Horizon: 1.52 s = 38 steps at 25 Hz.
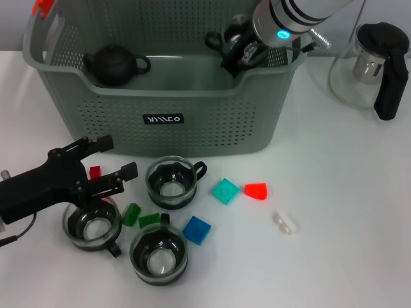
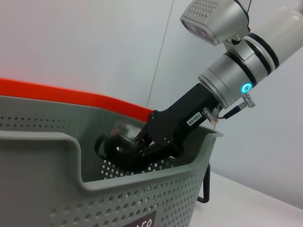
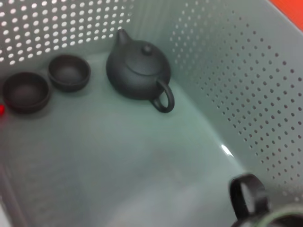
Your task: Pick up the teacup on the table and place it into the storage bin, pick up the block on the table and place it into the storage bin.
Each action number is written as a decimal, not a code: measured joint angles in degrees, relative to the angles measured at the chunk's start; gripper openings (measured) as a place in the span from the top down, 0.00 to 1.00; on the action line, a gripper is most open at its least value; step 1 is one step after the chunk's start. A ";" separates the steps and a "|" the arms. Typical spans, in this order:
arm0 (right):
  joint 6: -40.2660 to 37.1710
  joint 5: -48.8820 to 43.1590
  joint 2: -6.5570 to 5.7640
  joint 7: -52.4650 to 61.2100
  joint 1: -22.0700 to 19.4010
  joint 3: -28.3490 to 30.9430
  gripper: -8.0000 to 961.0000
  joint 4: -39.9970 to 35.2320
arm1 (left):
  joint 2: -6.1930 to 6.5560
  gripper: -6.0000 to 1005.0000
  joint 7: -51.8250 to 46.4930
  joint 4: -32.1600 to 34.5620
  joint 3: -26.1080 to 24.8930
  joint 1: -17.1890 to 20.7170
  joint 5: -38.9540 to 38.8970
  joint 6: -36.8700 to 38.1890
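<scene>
Lowering the held teacup (image 1: 239, 35) into the storage bin (image 1: 192, 96) looks like the step in hand, and doing it well means bringing the cup down close to the bin floor before letting go, keeping it upright and on the bare stretch of floor away from the dark teapot (image 3: 138, 71) and the two small dark bowls (image 3: 69, 72) at the far side. The right hand (image 2: 142, 146) reaches over the bin's rim with its fingers clamped on the glass cup, which sits inside the bin but above the floor. The left hand (image 1: 112, 160) hovers low over the bench with fingers apart, above one of three teacups waiting there (image 1: 170, 183), with coloured blocks (image 1: 196, 230) scattered just beside them
</scene>
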 joint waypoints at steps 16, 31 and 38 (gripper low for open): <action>-16.84 2.87 -0.50 -0.19 -7.81 2.85 0.47 -25.09 | 0.01 0.14 0.06 -0.13 -0.76 0.61 0.00 0.41; -50.97 17.85 -0.10 -24.47 -22.79 -0.99 0.26 -50.57 | 0.06 0.14 0.04 -0.22 -1.56 0.10 -0.08 0.14; -43.58 24.34 -0.05 -35.68 -27.46 -7.07 0.26 -45.07 | 0.10 0.14 0.06 -0.22 -1.52 0.09 -0.09 0.04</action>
